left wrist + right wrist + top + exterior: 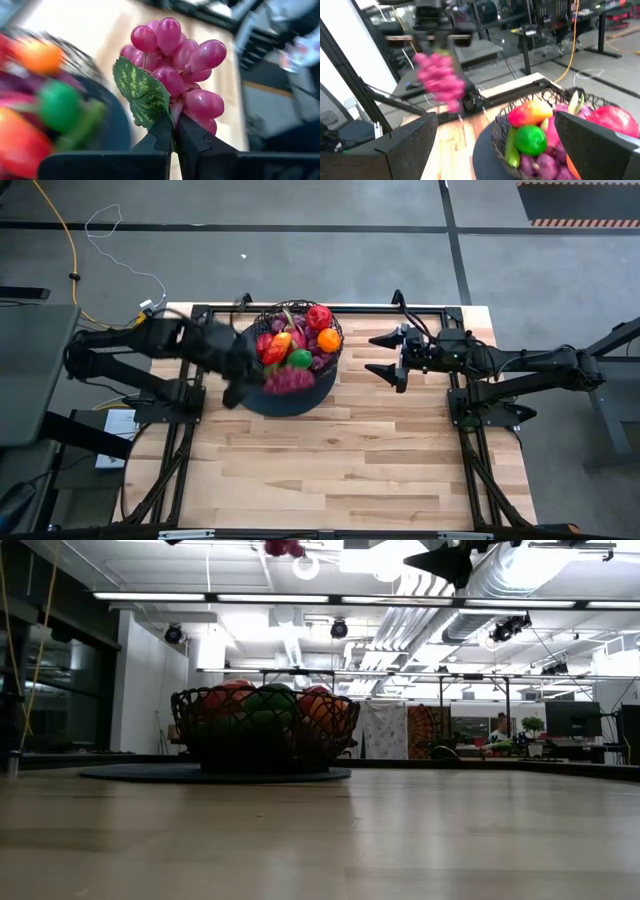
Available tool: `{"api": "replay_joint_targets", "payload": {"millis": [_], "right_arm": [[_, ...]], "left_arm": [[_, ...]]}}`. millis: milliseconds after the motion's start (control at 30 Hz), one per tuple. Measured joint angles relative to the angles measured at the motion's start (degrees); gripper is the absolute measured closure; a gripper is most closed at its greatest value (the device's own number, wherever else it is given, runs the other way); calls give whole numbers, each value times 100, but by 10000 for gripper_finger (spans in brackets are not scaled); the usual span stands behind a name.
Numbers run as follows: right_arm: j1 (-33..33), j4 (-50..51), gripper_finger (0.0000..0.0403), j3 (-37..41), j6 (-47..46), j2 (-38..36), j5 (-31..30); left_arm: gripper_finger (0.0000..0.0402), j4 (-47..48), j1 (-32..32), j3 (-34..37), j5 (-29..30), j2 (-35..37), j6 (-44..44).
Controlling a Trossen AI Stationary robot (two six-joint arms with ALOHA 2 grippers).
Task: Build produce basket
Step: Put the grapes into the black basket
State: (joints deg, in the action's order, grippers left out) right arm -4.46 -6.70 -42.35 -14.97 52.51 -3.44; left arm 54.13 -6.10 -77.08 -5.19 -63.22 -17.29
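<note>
Table: pale wood [330,460], ducted ceiling beyond.
Basket [296,340]: far-centre, on a dark disc [290,402], full of produce [300,358].
Left gripper [174,142]: clamped on grapes [180,65] (leaf attached), above basket's near rim.
Right gripper [385,355]: fingers apart, beside basket.

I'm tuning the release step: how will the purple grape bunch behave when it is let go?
The bunch of purple plastic grapes hangs from the shut left gripper, so it probably swings. Dropped onto the heaped black wire basket, it may roll off. It looks light.
</note>
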Motion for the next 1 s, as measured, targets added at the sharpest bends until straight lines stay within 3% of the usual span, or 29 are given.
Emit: {"api": "replay_joint_targets", "payload": {"millis": [200,533,800,1000], "right_arm": [[2,-398,11,0,1,0,-83],[0,-413,11,0,-6,0,-249],[-1,-395,11,0,-2,0,-254],[-1,-391,11,0,-1,-1,-257]], "left_arm": [[401,-149,-988,-202,591,-27,1027],[401,-247,-2041,-162,1124,-26,1451],[401,-1643,-2334,863,996,409,1176],[401,-2136,-2351,1476,1154,665,879]]}}
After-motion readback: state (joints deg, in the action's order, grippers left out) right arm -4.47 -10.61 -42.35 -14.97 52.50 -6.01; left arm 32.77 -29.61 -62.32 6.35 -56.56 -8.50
